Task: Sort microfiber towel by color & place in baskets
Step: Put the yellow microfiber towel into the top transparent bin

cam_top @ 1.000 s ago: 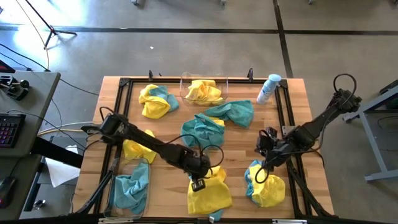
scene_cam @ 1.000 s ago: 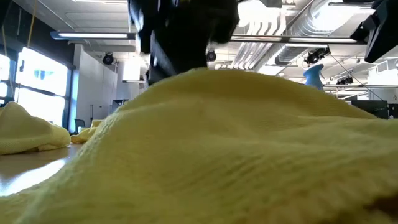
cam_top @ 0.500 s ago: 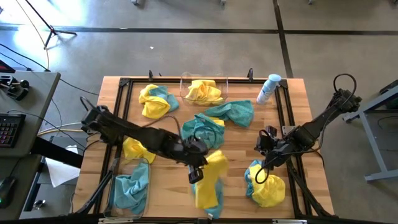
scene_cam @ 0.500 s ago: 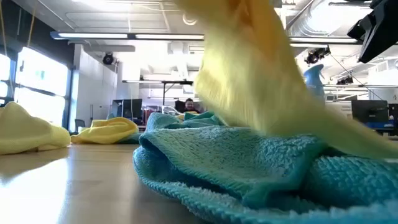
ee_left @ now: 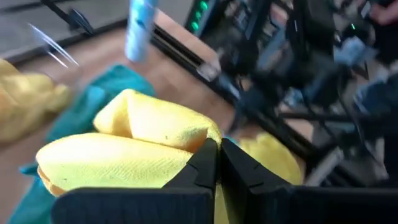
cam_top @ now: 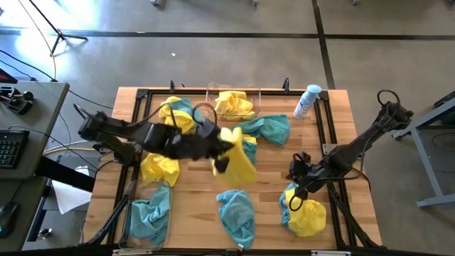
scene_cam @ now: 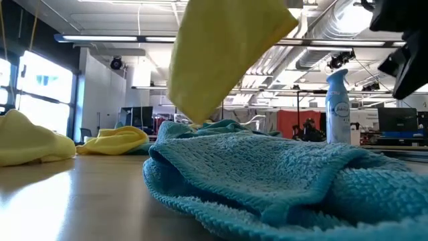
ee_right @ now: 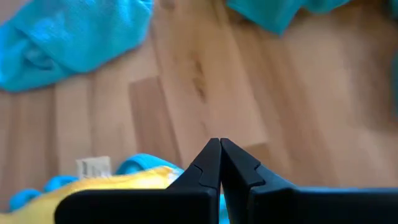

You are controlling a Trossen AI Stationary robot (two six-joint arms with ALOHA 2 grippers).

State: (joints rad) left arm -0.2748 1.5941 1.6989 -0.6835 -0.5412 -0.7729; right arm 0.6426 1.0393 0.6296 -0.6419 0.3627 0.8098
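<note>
My left gripper [cam_top: 221,162] is shut on a yellow microfiber towel [cam_top: 239,162] above the middle of the table; the low view shows that towel [scene_cam: 221,53] hanging high. Below it, near the front edge, a teal towel [cam_top: 236,213] lies flat. My right gripper [cam_top: 296,190] is shut and hovers over bare wood beside a yellow-and-teal pile [cam_top: 304,212] at the near right. A clear basket [cam_top: 210,96] at the far edge holds a yellow towel [cam_top: 232,104]. Another basket [cam_top: 131,213] at the near left holds a teal towel [cam_top: 149,217]. My left gripper pinches a bunched fold of the yellow towel [ee_left: 186,140] between its two fingers, coming at it on a downward slant from the table's left. The cloth bulges out beside the fingers [ee_left: 205,163]. It hangs below them, clear of the table and of the teal towels.
More towels lie loose: yellow with teal [cam_top: 178,115] at the far left, yellow [cam_top: 158,169] at the left, teal [cam_top: 266,128] right of the middle, and teal [cam_top: 229,146] under the held one. A spray bottle [cam_top: 307,101] stands at the far right. A black frame [cam_top: 328,135] edges the table.
My left gripper has risen and gone from the near edge toward the table's middle, tipping up from pointing steeply down. The yellow towel has come up with it, lifted clear and hanging. The teal towel it covered stays on the table. My right gripper has sunk a little.
</note>
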